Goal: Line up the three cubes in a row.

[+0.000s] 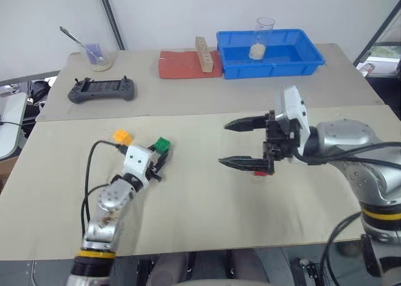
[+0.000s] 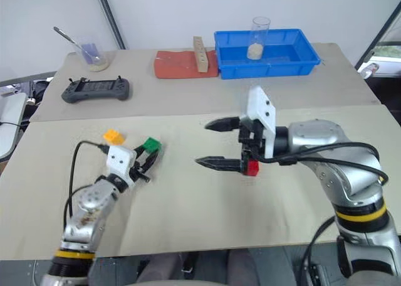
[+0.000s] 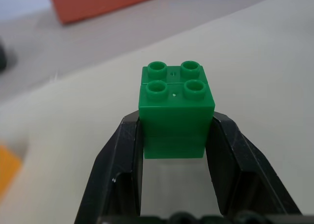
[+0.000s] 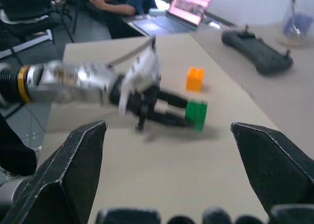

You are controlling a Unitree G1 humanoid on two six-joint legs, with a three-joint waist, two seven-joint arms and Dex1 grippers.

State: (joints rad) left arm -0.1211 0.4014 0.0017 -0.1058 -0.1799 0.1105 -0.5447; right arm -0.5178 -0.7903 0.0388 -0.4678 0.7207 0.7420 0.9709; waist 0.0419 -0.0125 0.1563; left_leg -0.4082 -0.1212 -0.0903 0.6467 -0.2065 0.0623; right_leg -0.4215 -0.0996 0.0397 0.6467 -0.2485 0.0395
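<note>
Surface (image 1: pixel 207 198) of pale board carries everything, with a blue tray (image 1: pixel 313 63) at its far edge, a clear cup (image 1: pixel 264 35) standing in it, and a red mat (image 1: pixel 178 66) beside it bearing a tan wooden block (image 1: pixel 202 52). A dark handheld controller (image 1: pixel 102 89) lies far left. Right gripper (image 1: pixel 237 143) hangs above the middle of the surface, jaws spread wide and holding nothing; the red cube (image 2: pixel 252 167) sits just beneath it. Left gripper (image 3: pixel 174 135) has its jaws clamped on the green cube (image 3: pixel 174 106). The orange-yellow cube (image 1: pixel 121 136) rests just beside that pair, toward the left.
</note>
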